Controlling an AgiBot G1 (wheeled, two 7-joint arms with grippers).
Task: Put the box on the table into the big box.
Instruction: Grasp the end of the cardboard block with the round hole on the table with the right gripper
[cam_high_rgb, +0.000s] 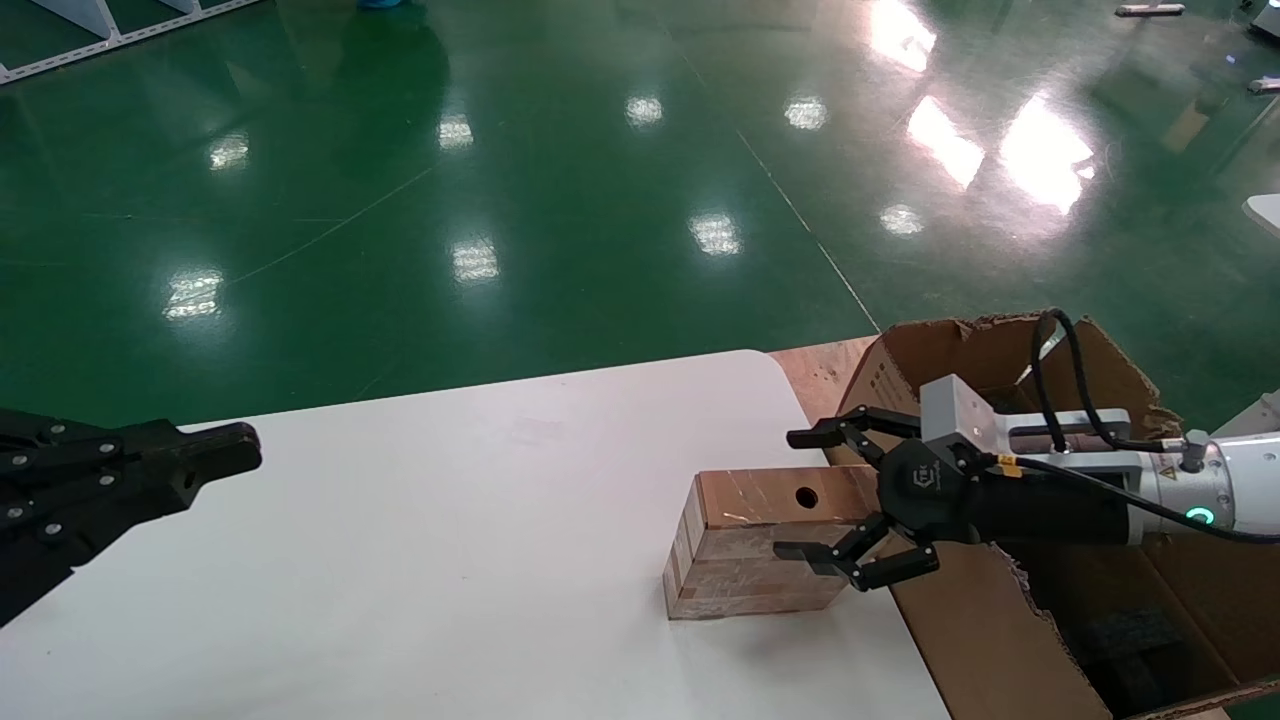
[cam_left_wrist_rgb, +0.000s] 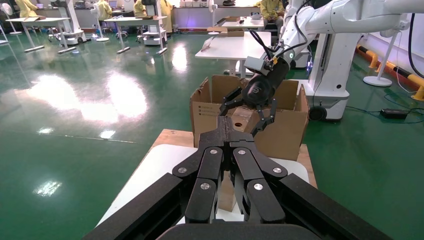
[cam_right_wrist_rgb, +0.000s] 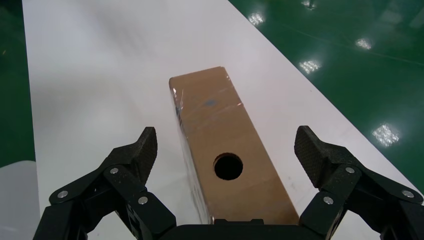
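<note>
The box (cam_high_rgb: 745, 545), small and brown with a round hole in its top face, lies on the white table (cam_high_rgb: 450, 560) near its right edge. My right gripper (cam_high_rgb: 797, 494) is open, one finger on each side of the box's end nearest the big box, touching neither side. The right wrist view shows the box (cam_right_wrist_rgb: 220, 115) between the wide-apart fingers (cam_right_wrist_rgb: 142, 150) of the right gripper (cam_right_wrist_rgb: 225, 135). The big box (cam_high_rgb: 990, 640), a torn carton, stands just right of the table, under my right arm. My left gripper (cam_high_rgb: 235, 450) is shut and empty over the table's left edge.
A wooden board (cam_high_rgb: 815, 365) lies under the big box (cam_left_wrist_rgb: 285, 135). Green floor surrounds the table, whose rounded corner (cam_high_rgb: 760, 360) is just behind the box. My own white right arm and other tables show in the left wrist view.
</note>
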